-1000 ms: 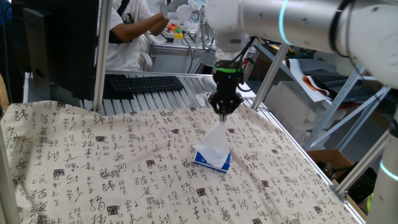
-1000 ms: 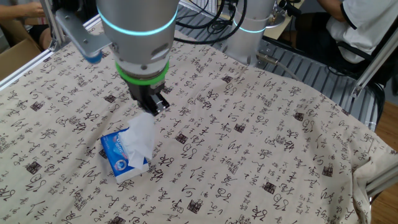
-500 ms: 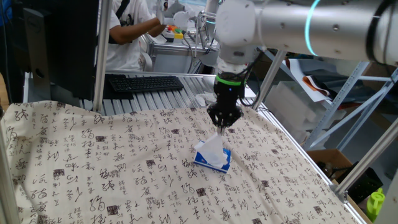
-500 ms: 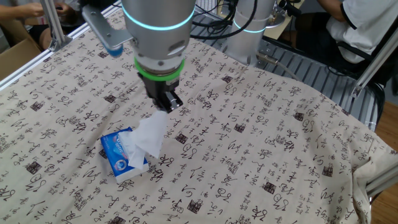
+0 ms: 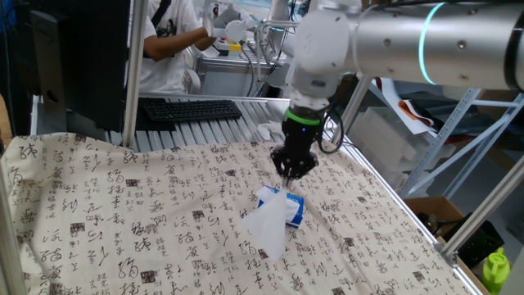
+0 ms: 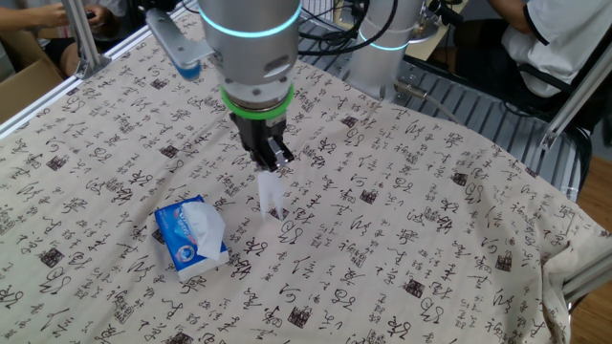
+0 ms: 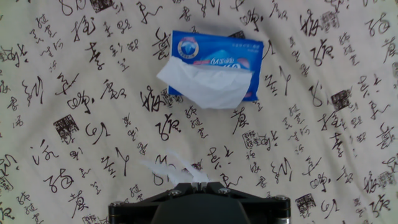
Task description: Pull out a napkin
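My gripper (image 5: 292,170) is shut on the napkin (image 5: 267,224), a thin white sheet that hangs free below the fingers, clear of the pack. The blue-and-white tissue pack (image 5: 288,206) lies on the patterned cloth just below and beside the gripper. In the other fixed view the gripper (image 6: 275,162) holds the napkin (image 6: 271,197) to the right of the pack (image 6: 184,242). In the hand view the napkin (image 7: 171,167) sticks out from the shut gripper (image 7: 193,181); the pack (image 7: 214,50) lies ahead, with another white tissue (image 7: 205,84) poking from its slot.
A cloth with black characters (image 5: 123,221) covers the table. A black keyboard (image 5: 192,109) and a person (image 5: 168,45) are behind the far edge. A metal post (image 5: 131,74) stands at the back left. The table's right edge (image 5: 393,197) is near the arm.
The gripper has moved away from the pack with the napkin. The napkin, earlier still joined to the pack's slot, has come out and now hangs free.
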Robot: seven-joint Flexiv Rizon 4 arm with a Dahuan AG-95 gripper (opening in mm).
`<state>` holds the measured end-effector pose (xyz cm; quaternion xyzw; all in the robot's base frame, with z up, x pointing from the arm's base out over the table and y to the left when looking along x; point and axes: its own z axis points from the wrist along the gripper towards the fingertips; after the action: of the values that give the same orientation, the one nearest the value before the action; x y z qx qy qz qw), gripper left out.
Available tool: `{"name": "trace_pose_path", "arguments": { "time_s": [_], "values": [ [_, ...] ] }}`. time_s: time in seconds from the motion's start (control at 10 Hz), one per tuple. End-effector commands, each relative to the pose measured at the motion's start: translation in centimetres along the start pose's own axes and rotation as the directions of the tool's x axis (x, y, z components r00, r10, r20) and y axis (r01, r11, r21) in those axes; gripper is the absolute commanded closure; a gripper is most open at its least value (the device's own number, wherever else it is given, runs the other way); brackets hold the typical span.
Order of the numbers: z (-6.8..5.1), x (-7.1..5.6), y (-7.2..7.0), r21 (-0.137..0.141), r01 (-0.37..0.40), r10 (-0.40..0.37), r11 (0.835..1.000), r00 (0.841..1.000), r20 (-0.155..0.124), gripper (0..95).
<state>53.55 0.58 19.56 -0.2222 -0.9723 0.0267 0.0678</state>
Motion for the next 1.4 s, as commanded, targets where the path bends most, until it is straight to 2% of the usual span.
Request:
{"name": "trace_pose_path", "arguments": {
  "time_s": [0.1, 0.3, 0.7, 1.2, 1.4],
  "values": [
    [0.5, 0.0, 0.5, 0.002, -0.007, 0.007, 1.0, 1.0, -0.003, 95.0],
    [0.8, 0.0, 1.1, -0.012, -0.022, 0.021, 1.0, 1.0, -0.012, 95.0],
    [1.9, 0.4, 1.9, -0.011, -0.035, 0.035, 0.999, 0.999, -0.002, 95.0],
    [5.3, 0.4, 4.5, -0.007, -0.078, 0.078, 0.997, 0.997, 0.011, 95.0],
    [6.2, 0.2, 5.2, -0.009, -0.086, 0.086, 0.996, 0.996, 0.012, 95.0]
  ]
}}
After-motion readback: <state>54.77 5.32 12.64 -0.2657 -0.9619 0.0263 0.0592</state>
